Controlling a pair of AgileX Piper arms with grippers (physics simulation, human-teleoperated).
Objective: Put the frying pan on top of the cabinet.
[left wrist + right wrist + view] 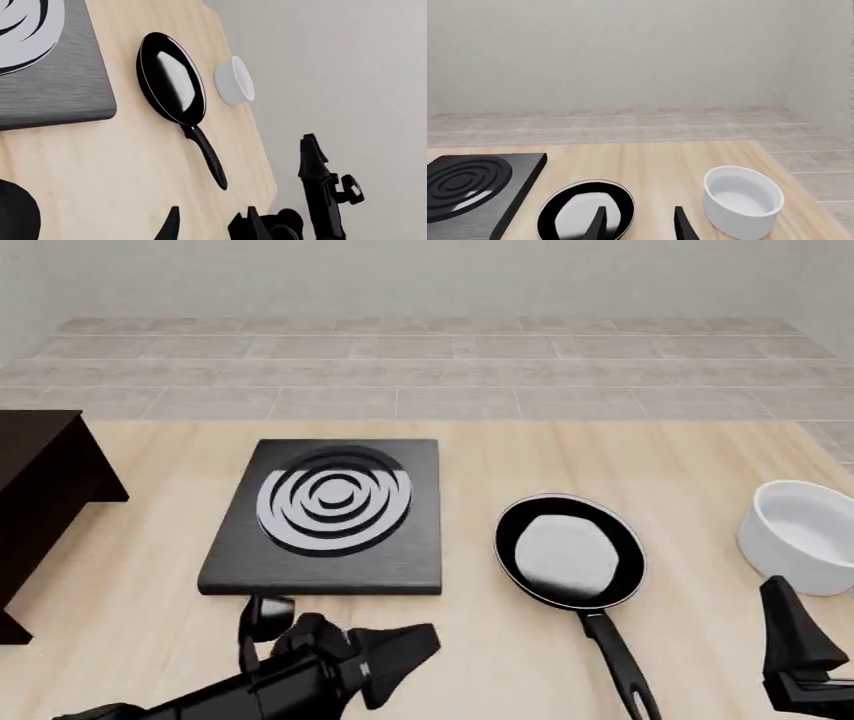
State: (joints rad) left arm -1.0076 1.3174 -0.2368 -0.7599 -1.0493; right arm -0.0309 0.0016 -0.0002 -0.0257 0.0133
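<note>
The frying pan (570, 555) lies flat on the wooden table right of centre, its long handle (617, 655) pointing toward the near edge. The cabinet (40, 490) stands at the far left, only partly in view. My left gripper (394, 658) hovers low at the near edge, left of the pan and apart from it, fingers open and empty. In the left wrist view the frying pan (172, 80) lies ahead of the left gripper (210, 227). My right gripper (798, 645) is at the near right, open and empty. The right wrist view shows the frying pan (577, 212) just beyond the right gripper (640, 225).
A black square slab with grey rings (327, 515) sits between the cabinet and the pan. A white deep bowl (801, 535) stands at the right, close to the table's right edge and the right gripper. Tiled floor lies beyond the table's far edge.
</note>
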